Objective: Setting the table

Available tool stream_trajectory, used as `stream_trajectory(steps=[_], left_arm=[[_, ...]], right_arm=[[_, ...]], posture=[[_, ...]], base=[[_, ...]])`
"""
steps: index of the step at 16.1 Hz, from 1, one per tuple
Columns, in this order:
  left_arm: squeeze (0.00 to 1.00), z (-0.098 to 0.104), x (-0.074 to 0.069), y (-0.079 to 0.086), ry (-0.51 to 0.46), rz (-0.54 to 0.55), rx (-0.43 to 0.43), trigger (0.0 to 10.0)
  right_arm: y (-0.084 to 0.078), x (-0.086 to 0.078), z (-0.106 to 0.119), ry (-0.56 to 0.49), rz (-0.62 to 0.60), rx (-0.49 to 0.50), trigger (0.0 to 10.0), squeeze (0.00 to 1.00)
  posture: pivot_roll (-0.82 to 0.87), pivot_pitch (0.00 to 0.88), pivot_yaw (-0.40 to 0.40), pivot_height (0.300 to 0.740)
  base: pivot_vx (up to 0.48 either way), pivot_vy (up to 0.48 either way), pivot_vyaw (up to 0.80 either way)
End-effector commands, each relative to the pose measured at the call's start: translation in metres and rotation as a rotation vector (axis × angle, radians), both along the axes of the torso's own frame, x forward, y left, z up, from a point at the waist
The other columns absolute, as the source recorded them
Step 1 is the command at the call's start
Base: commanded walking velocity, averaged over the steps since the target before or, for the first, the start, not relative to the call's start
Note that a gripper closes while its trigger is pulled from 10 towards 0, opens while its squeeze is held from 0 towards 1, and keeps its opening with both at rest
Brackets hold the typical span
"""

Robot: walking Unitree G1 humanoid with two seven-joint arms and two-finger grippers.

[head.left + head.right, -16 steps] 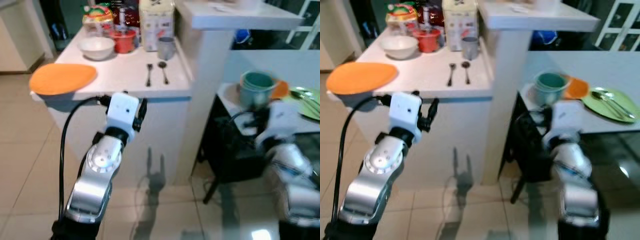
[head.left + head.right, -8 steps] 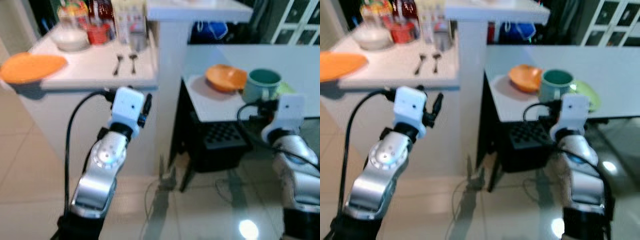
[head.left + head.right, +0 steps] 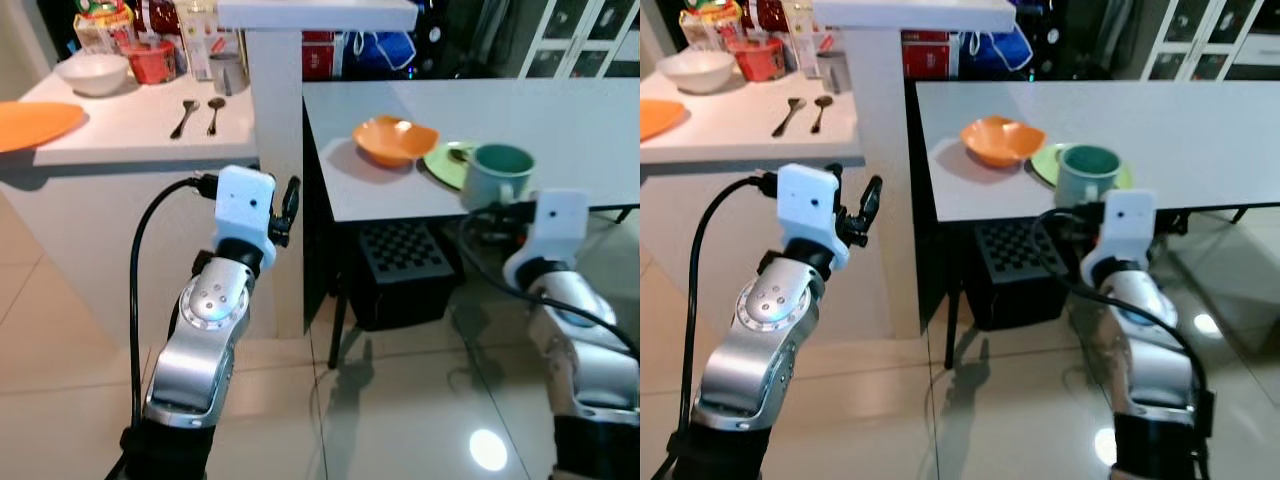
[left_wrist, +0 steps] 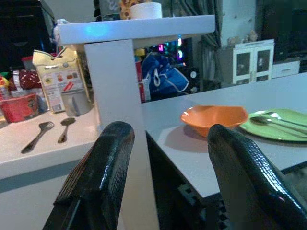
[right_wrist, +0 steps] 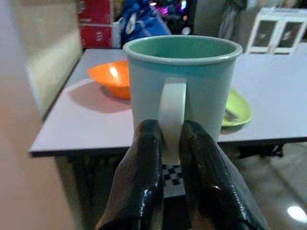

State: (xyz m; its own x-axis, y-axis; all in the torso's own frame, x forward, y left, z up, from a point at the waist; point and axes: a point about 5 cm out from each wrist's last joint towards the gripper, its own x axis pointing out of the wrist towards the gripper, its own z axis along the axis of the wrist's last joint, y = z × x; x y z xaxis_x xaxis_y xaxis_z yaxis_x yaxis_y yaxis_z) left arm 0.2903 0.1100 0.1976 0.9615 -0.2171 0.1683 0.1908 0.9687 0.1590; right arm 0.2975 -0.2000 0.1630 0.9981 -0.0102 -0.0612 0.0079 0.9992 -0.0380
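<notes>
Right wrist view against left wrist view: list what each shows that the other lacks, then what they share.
Right wrist view alone: the right hand shut on the handle of the teal mug, held in front of the table edge.

Left wrist view alone: the open left hand, the white pillar, and on the counter a fork, a spoon, a metal cup and a carton.

Both: the orange bowl, the green plate and the grey table.
</notes>
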Motion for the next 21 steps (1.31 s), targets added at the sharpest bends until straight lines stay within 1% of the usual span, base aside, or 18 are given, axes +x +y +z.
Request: stream_trajectory(steps=[1,6,15,18,21], left_arm=[[0.0,0.004,0.001,0.004,-0.014,0.004,-0.007,10.0],[0.0,0.004,0.002,0.005,-0.014,0.0,-0.023,10.0],[0.0,0.003,0.002,0.003,-0.008,-0.02,-0.017,10.0],[0.0,0.003,0.002,0.002,-0.008,-0.026,-0.015,10.0],[0.0,0.003,0.001,0.002,-0.01,-0.026,-0.014,10.0]], right_arm=[[0.007,0.001,0.005,-0.015,0.026,0.011,10.0,0.0],[0.009,0.002,0.005,-0.009,0.04,-0.009,10.0,0.0],[0.01,0.003,0.003,0.004,0.047,-0.019,10.0,0.0],[0.014,0.001,-0.003,0.023,0.082,0.002,10.0,0.0],[0.013,0.001,-0.006,0.028,0.073,-0.002,10.0,0.0]], posture=[[-0.02,0.0,-0.022,0.74],[-0.02,0.0,-0.026,0.74],[-0.02,0.0,-0.029,0.74],[-0.02,0.0,-0.029,0.74],[-0.02,0.0,-0.03,0.74]], base=[[0.326,0.0,0.0],[0.413,0.0,0.0],[0.437,0.0,0.0],[0.437,0.0,0.0],[0.436,0.0,0.0]])
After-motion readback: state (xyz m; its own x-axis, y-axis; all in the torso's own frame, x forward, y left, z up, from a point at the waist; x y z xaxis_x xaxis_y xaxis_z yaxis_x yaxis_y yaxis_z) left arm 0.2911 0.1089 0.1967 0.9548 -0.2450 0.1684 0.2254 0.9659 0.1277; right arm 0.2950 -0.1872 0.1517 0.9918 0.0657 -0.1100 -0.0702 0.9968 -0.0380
